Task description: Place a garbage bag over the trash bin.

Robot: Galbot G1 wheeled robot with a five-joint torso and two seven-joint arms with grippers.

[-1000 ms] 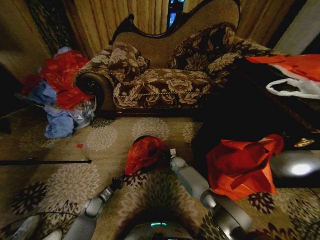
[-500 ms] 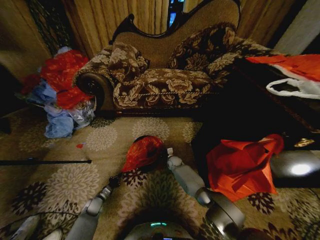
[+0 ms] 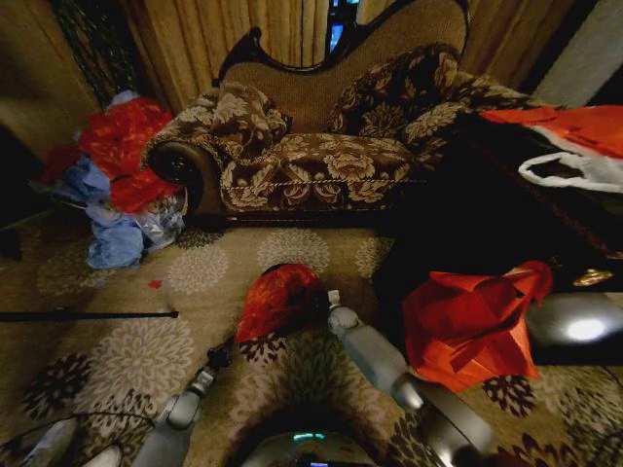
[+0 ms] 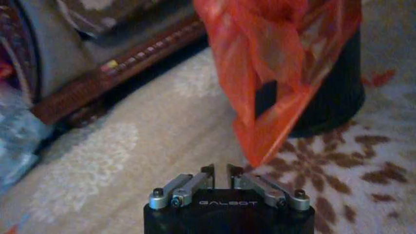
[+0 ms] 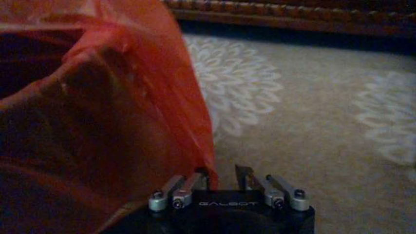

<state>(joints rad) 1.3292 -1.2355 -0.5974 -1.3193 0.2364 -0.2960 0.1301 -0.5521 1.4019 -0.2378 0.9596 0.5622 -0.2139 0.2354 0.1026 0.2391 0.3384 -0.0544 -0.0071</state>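
Observation:
The red garbage bag (image 3: pixel 279 300) is draped over the small black trash bin (image 3: pixel 319 307) on the carpet in front of me. In the left wrist view the bag (image 4: pixel 279 73) hangs down the bin's black wall (image 4: pixel 334 97), and its lowest corner dangles just past my left gripper (image 4: pixel 221 171). The left jaws stand a narrow gap apart with nothing between them. My left gripper (image 3: pixel 224 354) is below and left of the bin. My right gripper (image 3: pixel 334 298) is at the bin's right side, open, and the bag's edge (image 5: pixel 188 122) brushes one finger (image 5: pixel 202 176).
A patterned sofa (image 3: pixel 321 156) stands behind the bin. A heap of red and blue bags (image 3: pixel 122 175) lies at the back left. A larger orange-red bag (image 3: pixel 467 326) and a dark table (image 3: pixel 506 224) crowd the right. A black rod (image 3: pixel 88 314) lies on the carpet at left.
The bag has settled a little lower on the bin's left side. My left gripper has drawn back slightly toward me. The right gripper has barely shifted.

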